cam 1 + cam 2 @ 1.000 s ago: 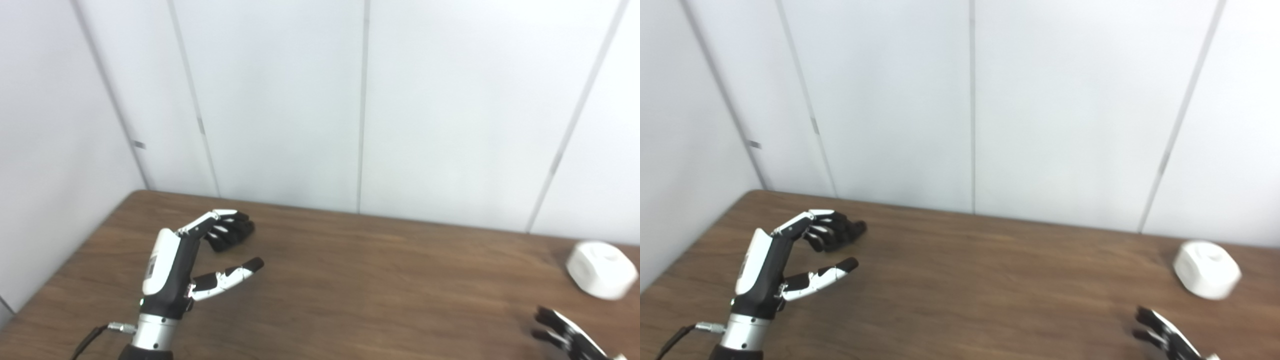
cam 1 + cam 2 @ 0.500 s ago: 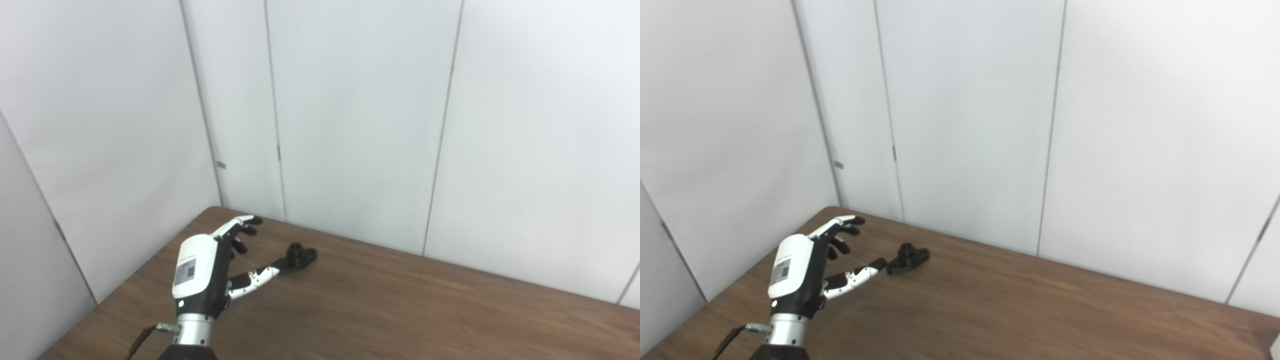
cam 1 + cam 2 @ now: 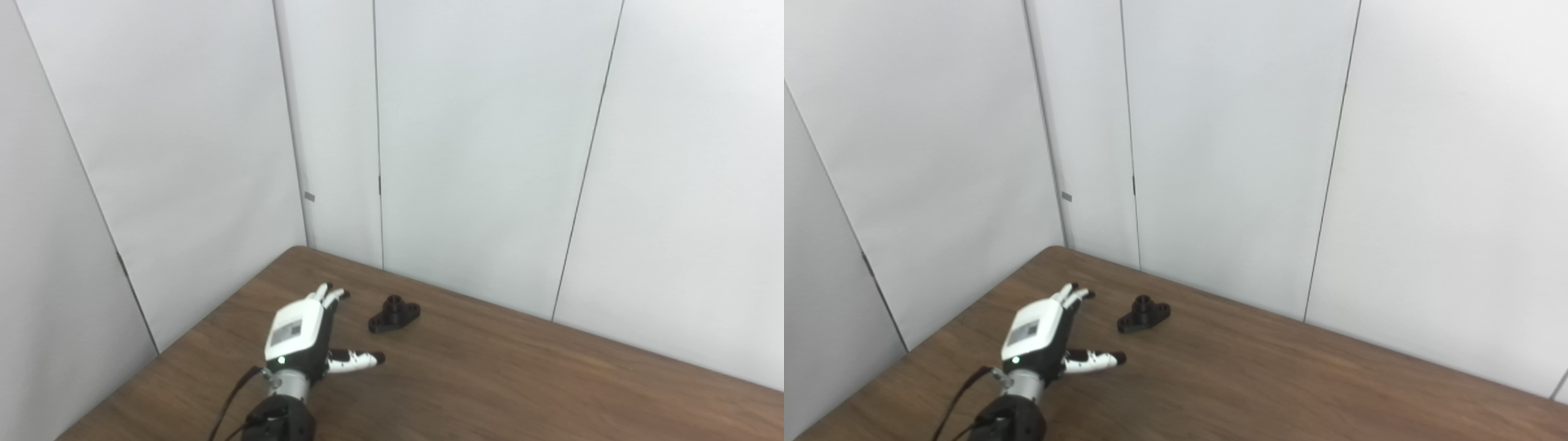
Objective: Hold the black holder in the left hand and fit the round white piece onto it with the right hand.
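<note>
The black holder (image 3: 394,313) (image 3: 1143,314) lies flat on the brown table near the far left corner, its round boss pointing up. My left hand (image 3: 306,334) (image 3: 1044,337) rests low over the table just left of and nearer than the holder, open, fingers stretched away from me and thumb out to the right. A gap of bare table separates it from the holder. The round white piece and my right hand are outside both views.
The wooden table (image 3: 520,380) meets white wall panels (image 3: 478,153) close behind the holder and along the left edge. A cable (image 3: 229,398) trails from the left wrist.
The camera has swung left, taking the white piece and right hand out of view. My left hand drew back toward me and flattened, leaving the holder where it lay on the table.
</note>
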`<control>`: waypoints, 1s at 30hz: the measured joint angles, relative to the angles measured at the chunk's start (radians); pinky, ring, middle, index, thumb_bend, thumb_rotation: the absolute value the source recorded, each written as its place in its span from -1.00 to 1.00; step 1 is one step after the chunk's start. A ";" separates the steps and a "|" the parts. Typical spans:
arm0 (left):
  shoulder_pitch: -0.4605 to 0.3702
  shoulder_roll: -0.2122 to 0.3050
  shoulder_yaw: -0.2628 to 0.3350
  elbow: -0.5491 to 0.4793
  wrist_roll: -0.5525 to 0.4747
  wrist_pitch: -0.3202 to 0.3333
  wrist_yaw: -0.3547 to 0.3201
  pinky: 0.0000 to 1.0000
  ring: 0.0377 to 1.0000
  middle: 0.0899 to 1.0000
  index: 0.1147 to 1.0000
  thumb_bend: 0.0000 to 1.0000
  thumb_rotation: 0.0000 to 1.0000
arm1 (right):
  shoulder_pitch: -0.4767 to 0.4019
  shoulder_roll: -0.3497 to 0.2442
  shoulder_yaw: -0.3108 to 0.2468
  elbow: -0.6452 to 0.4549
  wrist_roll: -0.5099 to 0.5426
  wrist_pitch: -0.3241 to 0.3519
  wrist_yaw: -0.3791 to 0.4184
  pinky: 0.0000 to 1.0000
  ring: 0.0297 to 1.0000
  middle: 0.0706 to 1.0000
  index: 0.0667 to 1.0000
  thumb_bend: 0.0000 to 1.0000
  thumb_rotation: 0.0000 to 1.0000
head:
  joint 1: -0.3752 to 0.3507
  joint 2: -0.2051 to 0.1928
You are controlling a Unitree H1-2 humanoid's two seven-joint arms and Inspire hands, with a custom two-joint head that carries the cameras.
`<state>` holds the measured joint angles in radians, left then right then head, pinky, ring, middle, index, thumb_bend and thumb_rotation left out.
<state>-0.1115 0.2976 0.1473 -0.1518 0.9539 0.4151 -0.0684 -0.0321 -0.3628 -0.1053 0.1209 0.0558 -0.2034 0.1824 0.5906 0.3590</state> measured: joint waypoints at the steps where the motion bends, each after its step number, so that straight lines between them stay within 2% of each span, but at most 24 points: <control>1: -0.003 0.000 -0.010 0.017 -0.001 0.007 0.000 0.98 1.00 1.00 0.80 0.96 0.00 | 0.001 -0.001 -0.001 0.000 0.000 0.000 0.000 0.32 0.64 0.78 0.82 0.87 0.44 | -0.003 0.002; 5: -0.028 0.011 -0.062 0.104 0.004 0.024 0.021 1.00 1.00 1.00 0.78 1.00 0.06 | 0.002 -0.001 -0.003 -0.001 -0.001 0.001 0.000 0.31 0.63 0.76 0.81 0.90 0.45 | -0.011 0.000; 10: -0.080 0.031 -0.108 0.226 0.004 0.031 0.084 1.00 1.00 1.00 0.76 1.00 0.06 | 0.005 0.000 -0.005 -0.004 0.000 0.002 0.000 0.30 0.64 0.76 0.80 0.88 0.41 | -0.023 -0.020; 13: -0.107 0.034 -0.118 0.274 -0.004 0.032 0.126 1.00 1.00 1.00 0.77 1.00 0.04 | 0.006 -0.001 -0.005 -0.003 0.000 -0.002 0.000 0.31 0.64 0.77 0.81 0.85 0.41 | -0.034 -0.020; 18: -0.165 0.034 -0.133 0.412 -0.033 0.029 0.224 1.00 1.00 1.00 0.76 1.00 0.04 | 0.008 -0.002 -0.006 -0.002 -0.002 -0.007 -0.001 0.28 0.64 0.77 0.81 0.88 0.43 | -0.049 -0.017; 30: -0.256 0.044 -0.180 0.575 -0.117 0.029 0.319 1.00 1.00 1.00 0.72 0.99 0.04 | 0.068 -0.002 -0.017 -0.057 -0.001 -0.005 -0.018 0.35 0.62 0.74 0.79 0.84 0.40 | -0.074 -0.006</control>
<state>-0.3678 0.3421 -0.0325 0.4230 0.8369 0.4446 0.2502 0.0362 -0.3652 -0.1227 0.0636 0.0548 -0.2084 0.1642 0.5170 0.3528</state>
